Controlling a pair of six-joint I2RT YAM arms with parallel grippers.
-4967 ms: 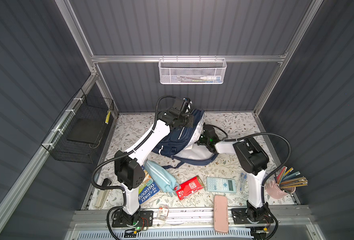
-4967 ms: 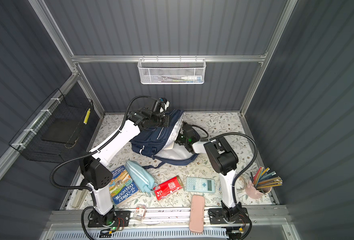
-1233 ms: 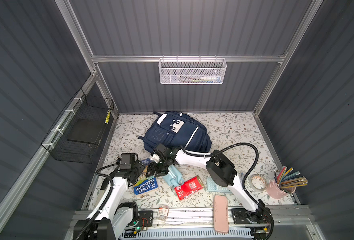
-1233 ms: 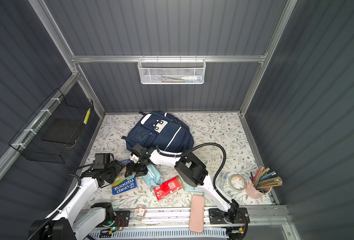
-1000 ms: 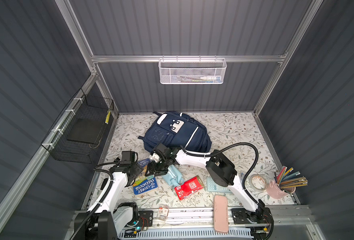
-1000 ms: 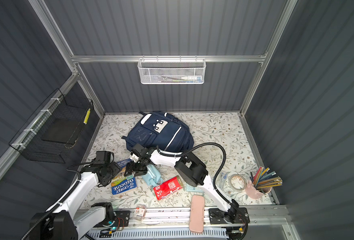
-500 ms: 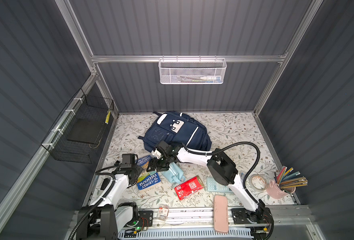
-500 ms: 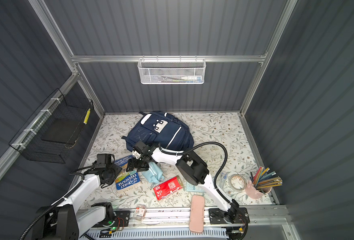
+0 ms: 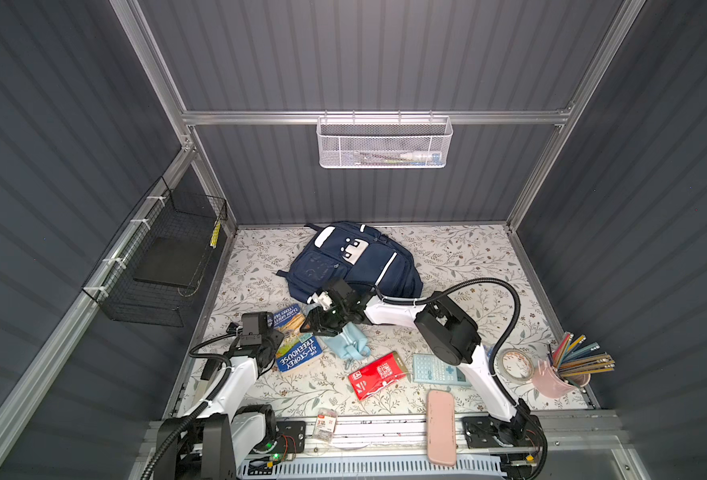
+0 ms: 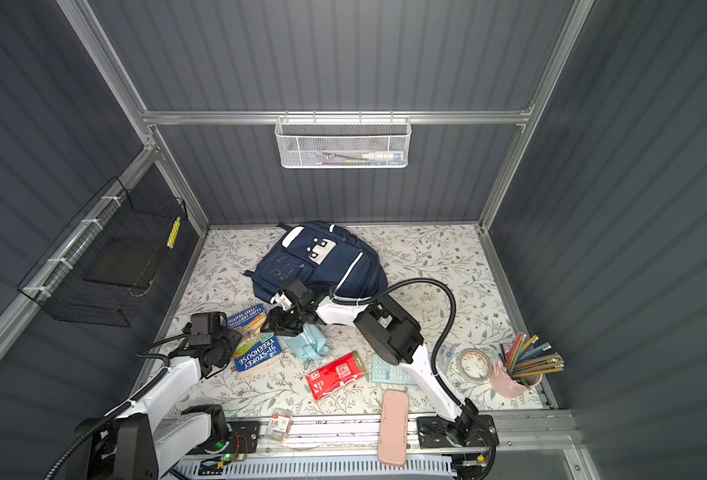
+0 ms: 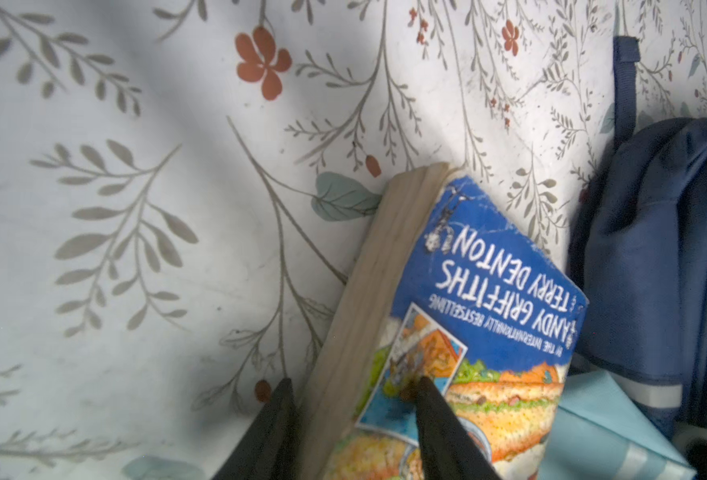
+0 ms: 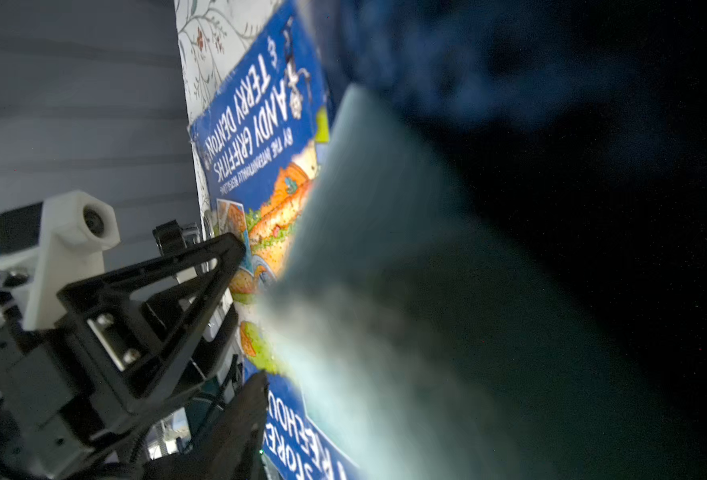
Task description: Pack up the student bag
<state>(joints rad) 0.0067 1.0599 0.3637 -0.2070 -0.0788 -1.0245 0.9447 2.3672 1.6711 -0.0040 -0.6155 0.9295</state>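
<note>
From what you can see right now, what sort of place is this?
Probably a robot test cell staged as a student's desk: an aluminium frame with dark panel walls, a floral tabletop, and school things such as a navy backpack, a paperback book and a calculator.

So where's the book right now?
In both top views the book lies left of centre, between the left gripper and the pouch, on the near side of the bag.

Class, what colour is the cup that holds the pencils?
The cup is pale pink, seen best in a top view.
</note>
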